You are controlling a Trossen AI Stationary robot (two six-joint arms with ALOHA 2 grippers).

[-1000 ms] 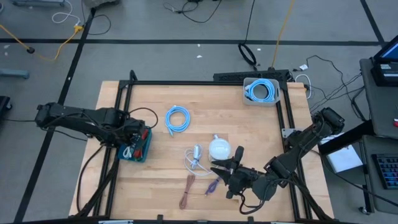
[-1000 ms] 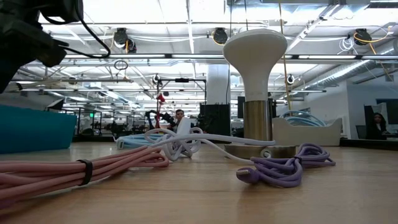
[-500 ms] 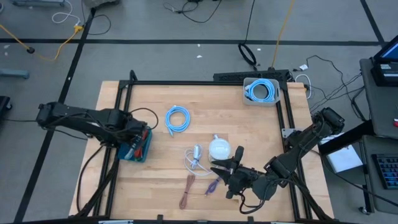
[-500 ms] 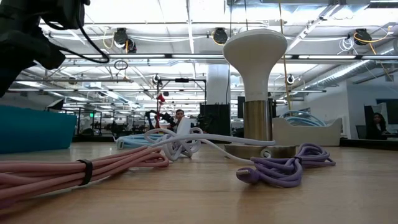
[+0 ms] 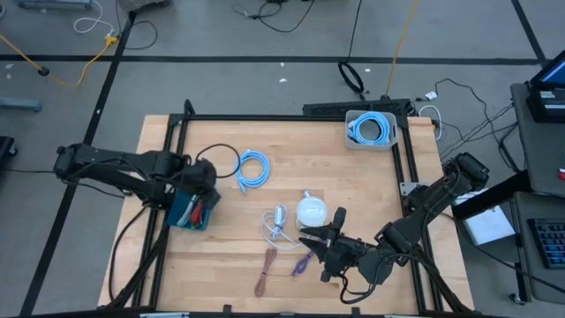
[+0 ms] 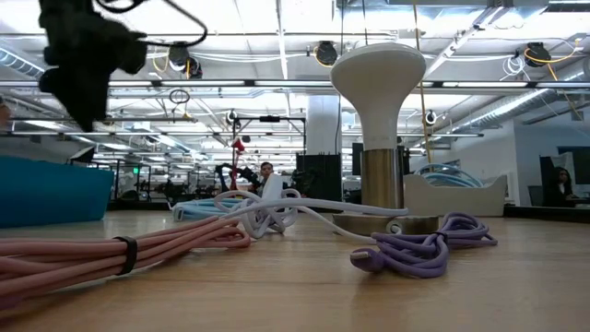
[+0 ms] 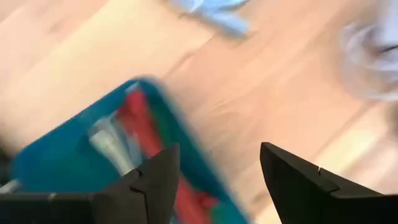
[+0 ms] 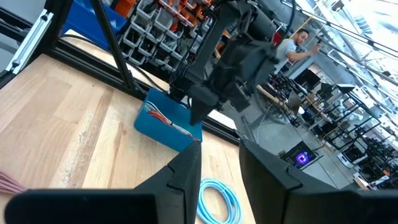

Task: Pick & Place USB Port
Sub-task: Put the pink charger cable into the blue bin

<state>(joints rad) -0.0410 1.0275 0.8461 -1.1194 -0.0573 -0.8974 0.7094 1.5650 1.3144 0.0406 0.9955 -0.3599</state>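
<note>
A teal bin (image 5: 189, 212) stands at the table's left with a red cable (image 7: 140, 115) and a white cable (image 7: 109, 143) lying inside. My left gripper (image 5: 205, 180) hangs open just above the bin's far right corner, nothing between its fingers (image 7: 217, 149). On the wood lie a light blue coil (image 5: 252, 168), a white cable (image 5: 276, 226), a pink cable (image 5: 267, 268) and a purple cable (image 5: 303, 262). My right gripper (image 5: 312, 240) waits near the front edge, beside the purple cable, fingers apart and holding nothing (image 8: 219, 152).
A white domed lamp (image 5: 311, 210) stands on a metal stem mid-table between the white cable and my right gripper. A white tray (image 5: 371, 141) holding a blue coil sits at the far right corner. Black frame rails (image 5: 177, 150) border the table.
My left gripper has opened, risen out of the teal bin and shifted a little toward the table's far and right edges. The red and white cables stay lying in the bin.
</note>
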